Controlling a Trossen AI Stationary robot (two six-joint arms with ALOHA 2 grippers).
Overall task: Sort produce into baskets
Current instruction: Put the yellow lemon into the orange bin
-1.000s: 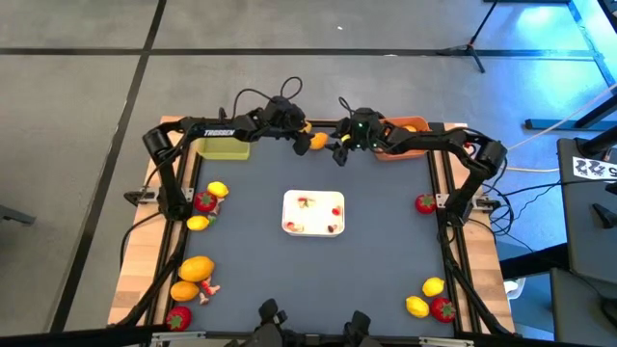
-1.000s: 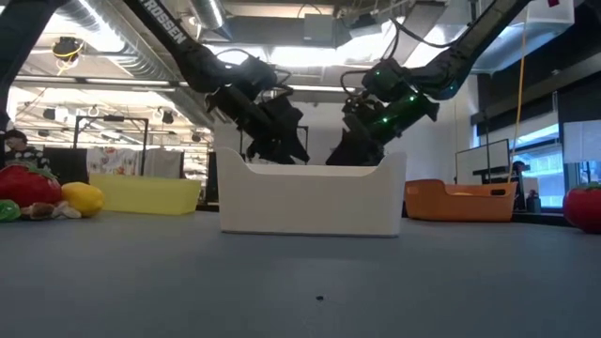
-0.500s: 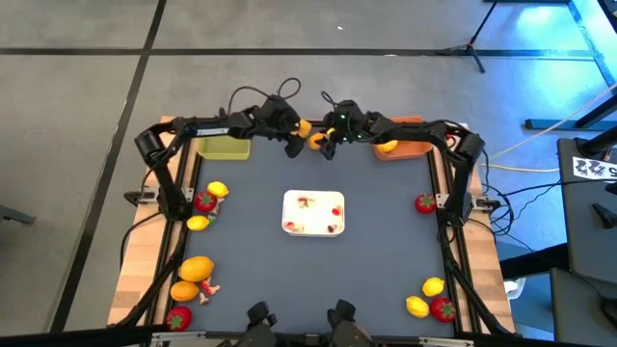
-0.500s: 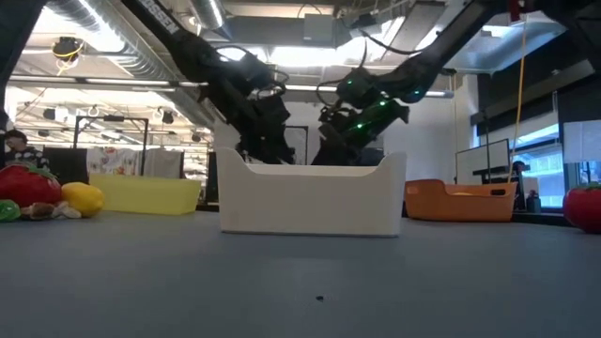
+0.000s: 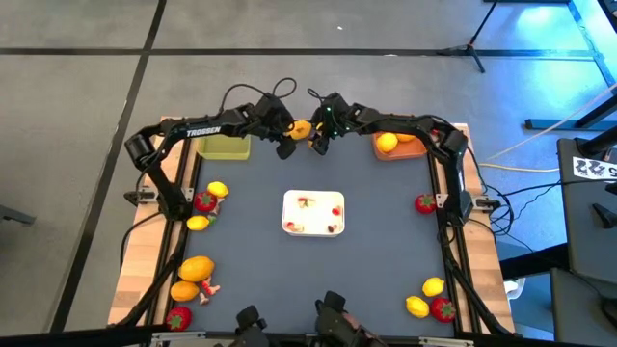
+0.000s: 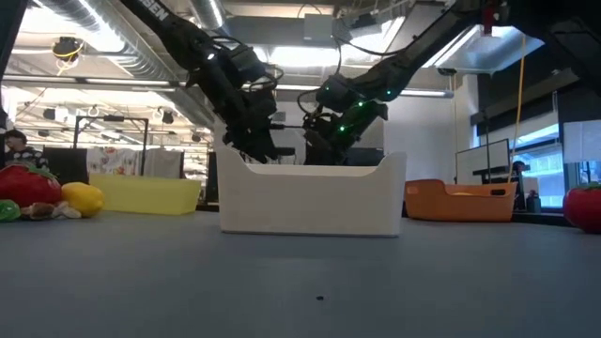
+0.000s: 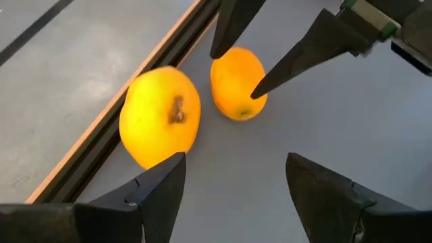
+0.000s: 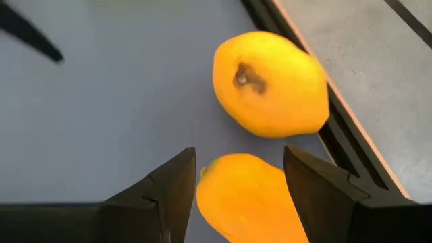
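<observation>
Two pieces of produce lie on the grey mat at the far edge, between the baskets: a yellow lemon [image 7: 160, 125] and an orange fruit [image 7: 237, 82]. My right gripper [image 8: 239, 182] is open and slants down with one finger on each side of the orange fruit [image 8: 246, 199]. My left gripper [image 7: 233, 182] is open just short of both fruits, with the lemon beyond one finger and nothing between its fingers. The yellow-green basket [image 5: 224, 146] stands far left. The orange basket [image 5: 405, 147], far right, holds a yellow-orange fruit [image 5: 387, 143]. My right gripper has its fingers [image 7: 297, 57] close along two opposite sides of the orange fruit, which lies on the mat. I cannot tell whether they touch it.
A white tray [image 5: 313, 213] with small scraps sits mid-table. Strawberries and lemons lie at the left edge [image 5: 204, 201], near left corner [image 5: 196, 269], right edge [image 5: 425, 203] and near right corner [image 5: 434, 297]. The table's far rail [image 7: 101, 128] runs just behind the lemon.
My right gripper has gone toward the table's left along the far edge, from the orange basket to the orange fruit, and now stands over it. My left gripper has drawn back toward the left and stayed at about the same height. Both have tipped.
</observation>
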